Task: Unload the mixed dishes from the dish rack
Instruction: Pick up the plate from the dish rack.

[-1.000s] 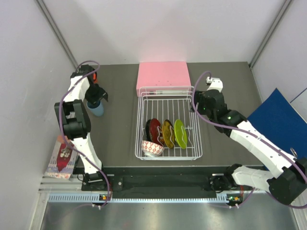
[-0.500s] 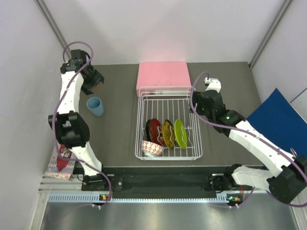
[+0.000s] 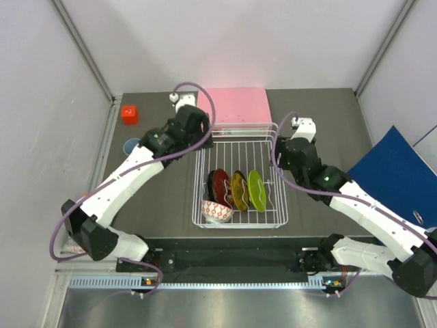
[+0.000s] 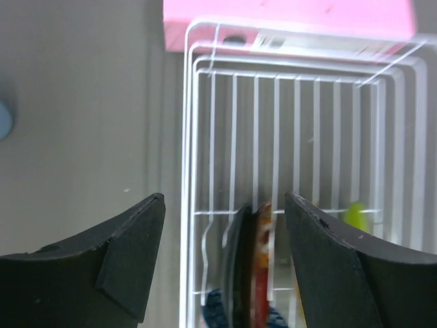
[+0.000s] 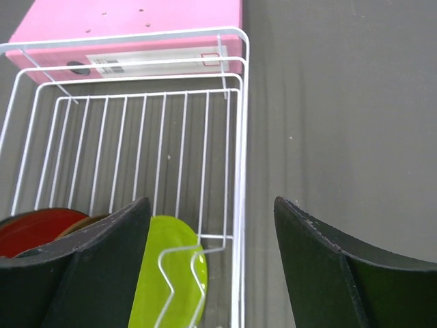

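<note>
Dark table (image 3: 164, 198), pink box (image 3: 232, 104) abutting dish rack (image 3: 235, 154); left pincer (image 4: 225, 201), right pincer (image 5: 212, 205) spread, empty

- One white wire rack (image 3: 235, 154), centre of the frame.
- Four plates standing in it: black plate, red plate (image 3: 218, 186), yellow-amber plate (image 3: 237, 190), lime green plate (image 3: 256, 190).
- One bowl (image 3: 217, 211), in the lower left corner of the rack.
- One blue cup (image 3: 129, 145), left of the frame.
- One pink box (image 3: 232, 104), top centre.
- One red cube (image 3: 129, 114), upper left.
</note>
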